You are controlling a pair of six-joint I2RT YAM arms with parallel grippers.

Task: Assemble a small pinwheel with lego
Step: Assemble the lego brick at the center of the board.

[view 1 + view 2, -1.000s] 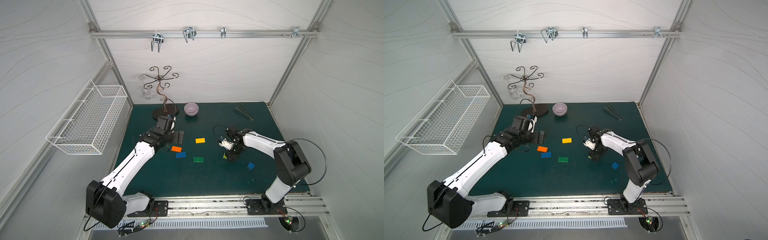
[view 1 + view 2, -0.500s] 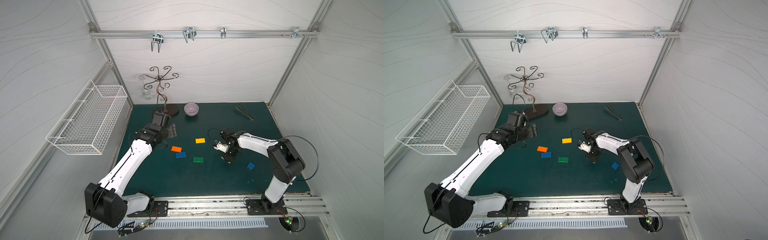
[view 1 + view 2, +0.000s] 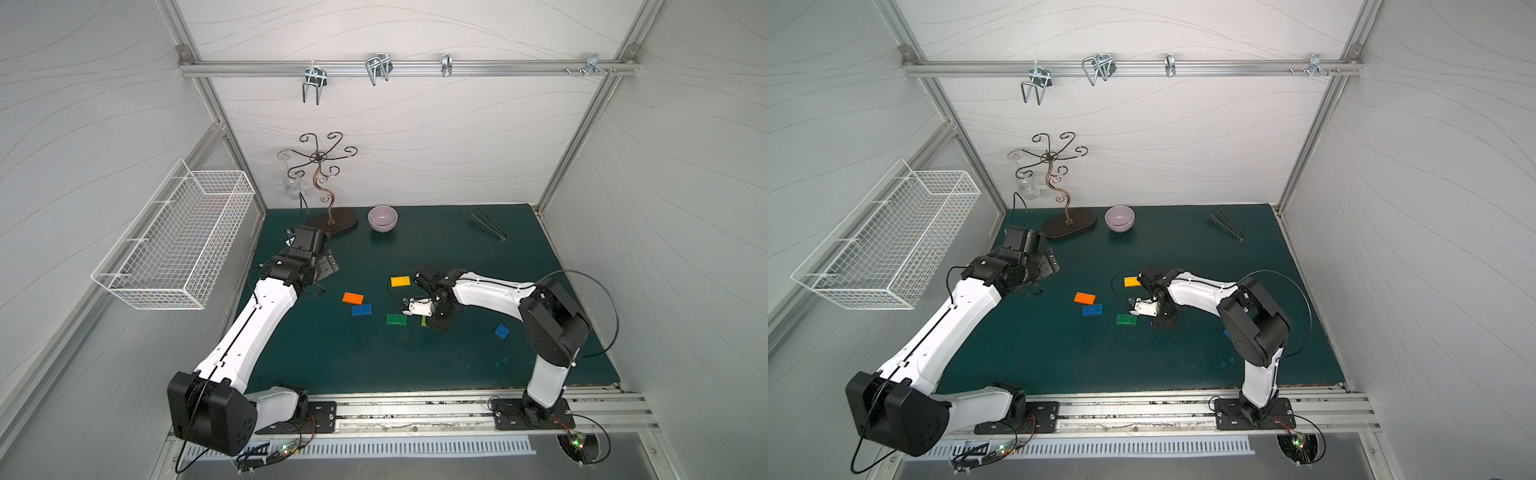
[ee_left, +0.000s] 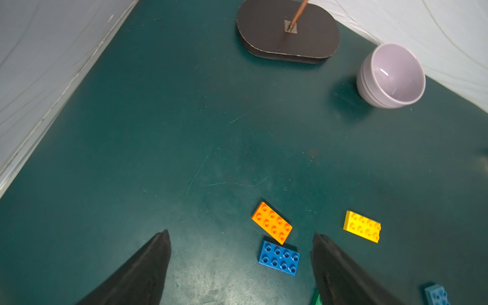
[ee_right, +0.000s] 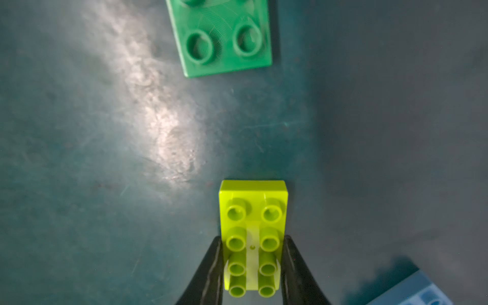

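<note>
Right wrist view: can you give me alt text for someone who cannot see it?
The black fingers of the right gripper clamp a lime green brick by its long sides, studs facing the camera, over a dark teal mat. A dark green brick lies apart beyond it, and a light blue brick shows only a corner.

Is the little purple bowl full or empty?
Empty. The left wrist view looks into the upright bowl and shows only its smooth, pale inside, with nothing lying in it.

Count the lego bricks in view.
7: orange, yellow, blue and green mid-mat; lime between the right fingers; two more blue ones, one beside the right arm and one under it. More may be hidden.
</note>
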